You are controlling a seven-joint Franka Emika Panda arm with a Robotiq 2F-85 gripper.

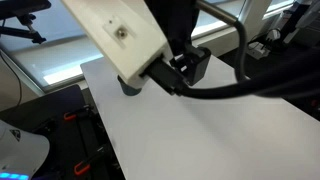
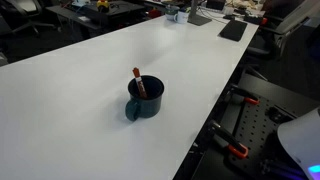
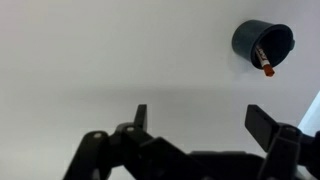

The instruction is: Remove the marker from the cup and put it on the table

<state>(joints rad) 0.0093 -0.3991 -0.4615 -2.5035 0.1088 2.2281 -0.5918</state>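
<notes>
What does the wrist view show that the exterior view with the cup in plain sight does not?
Wrist only: the open gripper, apart from the cup, which is seen from above. Exterior only: in an exterior view the marker sticks up past the rim, leaning; office furniture lies beyond. Both: the marker in the cup, on the white table.

Your wrist camera is a cream-white boxy shell w/ rounded edges and one small round screw recess [image 1: 120,32] on its flat face. Behind the jaws the wrist block [image 1: 186,68] is matte black, w/ thick black cables [image 1: 255,86] coming off it. Your gripper [image 3: 200,120] is all black: two flat, blunt fingers [image 3: 140,117], angular linkage bars behind them, no markings legible.
</notes>
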